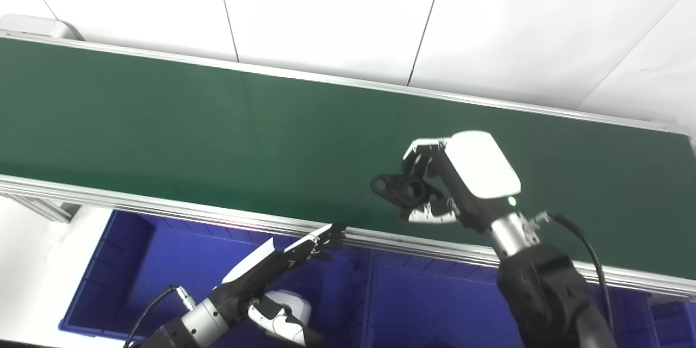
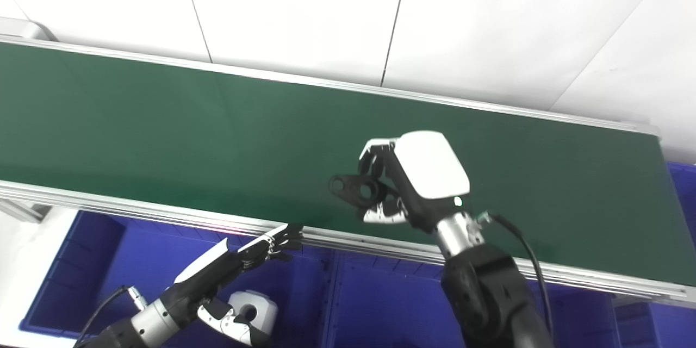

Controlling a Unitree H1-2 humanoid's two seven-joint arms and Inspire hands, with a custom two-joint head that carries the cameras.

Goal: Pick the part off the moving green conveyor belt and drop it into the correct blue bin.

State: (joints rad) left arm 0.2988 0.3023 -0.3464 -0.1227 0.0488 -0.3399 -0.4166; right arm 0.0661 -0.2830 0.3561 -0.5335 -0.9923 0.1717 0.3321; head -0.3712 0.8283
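A black metal part (image 1: 399, 188) with a round hole and a small lug is held over the green conveyor belt (image 1: 217, 130), near its front rail. My right hand (image 1: 451, 179) is shut on it, fingers above and thumb below. My left hand (image 1: 283, 261) hangs below the belt's front rail, over a blue bin (image 1: 163, 261), fingers stretched flat and apart, holding nothing. A white part (image 2: 253, 310) lies in that bin just under the left hand.
Blue bins (image 1: 429, 304) stand side by side under the belt's front rail (image 1: 163, 209). Another blue bin edge (image 2: 682, 174) shows at the far right. A white panelled wall (image 1: 326, 11) rises behind the belt.
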